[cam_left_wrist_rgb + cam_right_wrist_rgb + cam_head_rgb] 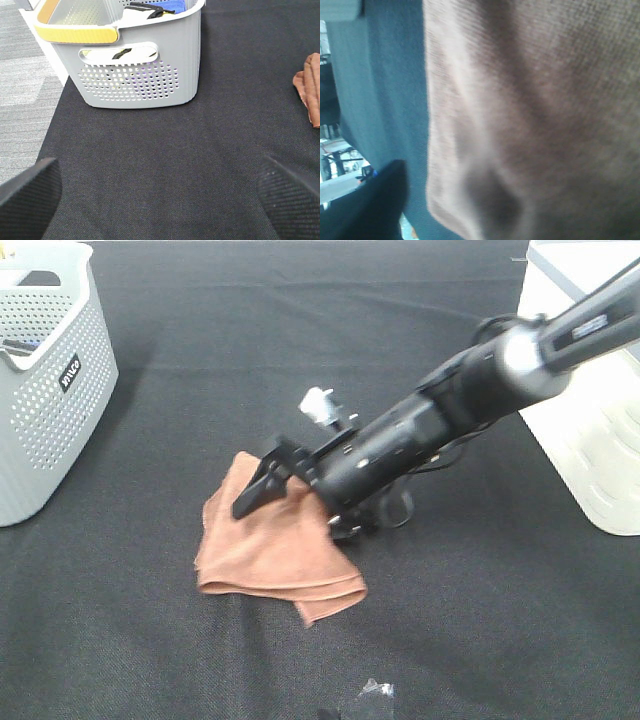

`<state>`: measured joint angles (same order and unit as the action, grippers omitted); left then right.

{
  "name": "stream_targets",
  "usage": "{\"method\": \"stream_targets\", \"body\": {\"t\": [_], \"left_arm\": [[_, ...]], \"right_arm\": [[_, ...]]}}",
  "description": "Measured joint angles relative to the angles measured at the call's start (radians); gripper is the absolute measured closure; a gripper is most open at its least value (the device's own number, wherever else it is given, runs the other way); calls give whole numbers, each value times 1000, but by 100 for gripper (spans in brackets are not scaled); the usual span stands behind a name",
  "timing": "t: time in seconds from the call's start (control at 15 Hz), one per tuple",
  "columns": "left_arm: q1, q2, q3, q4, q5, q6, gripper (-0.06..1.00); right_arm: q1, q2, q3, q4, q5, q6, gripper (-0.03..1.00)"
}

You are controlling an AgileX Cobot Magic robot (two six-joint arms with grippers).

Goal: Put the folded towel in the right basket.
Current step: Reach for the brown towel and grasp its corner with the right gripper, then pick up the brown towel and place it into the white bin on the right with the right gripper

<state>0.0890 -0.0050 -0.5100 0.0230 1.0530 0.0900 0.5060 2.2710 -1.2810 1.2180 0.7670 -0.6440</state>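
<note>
Overhead, the right pincer point(285, 495) sat on the folded towel point(265, 555), which lay flat at the centre of the surface point(300, 340), ready for the right basket point(590, 440) at three o'clock. Left wrist: the left pincer point(160, 200) gaped released, parked clear. Right wrist: cloth filled the blur, so clenched or not was impossible to tell.

Exterior high view is bright and evenly lit, but the white basket point(590, 420) on the right is blown out. Right wrist view is badly blurred, the towel point(545, 100) too close and out of focus. Left wrist view is sharp, only the left fingertips point(30, 192) soft.
</note>
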Motion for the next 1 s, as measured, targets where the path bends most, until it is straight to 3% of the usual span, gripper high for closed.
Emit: {"method": "stream_targets", "body": {"t": [0.07, 0.2, 0.4, 0.53, 0.6, 0.73, 0.8, 1.0], "left_arm": [[0, 0, 0, 0, 0, 0, -5], [0, 0, 0, 0, 0, 0, -5], [0, 0, 0, 0, 0, 0, -5], [0, 0, 0, 0, 0, 0, -5], [0, 0, 0, 0, 0, 0, -5], [0, 0, 0, 0, 0, 0, -5], [0, 0, 0, 0, 0, 0, -5], [0, 0, 0, 0, 0, 0, -5]], "right_arm": [[10, 12, -2, -19, -19, -2, 43], [4, 23, -27, -77, -9, 3, 81], [-14, 29, -102, -164, 112, 18, 82], [-19, 32, -215, -260, 343, 76, 82], [-18, 31, -350, -362, 427, 159, 82], [-18, -13, -509, -540, 428, 296, 82], [-18, -13, -509, -540, 428, 296, 82], [-19, -153, -754, -832, 435, 409, 82]]}}
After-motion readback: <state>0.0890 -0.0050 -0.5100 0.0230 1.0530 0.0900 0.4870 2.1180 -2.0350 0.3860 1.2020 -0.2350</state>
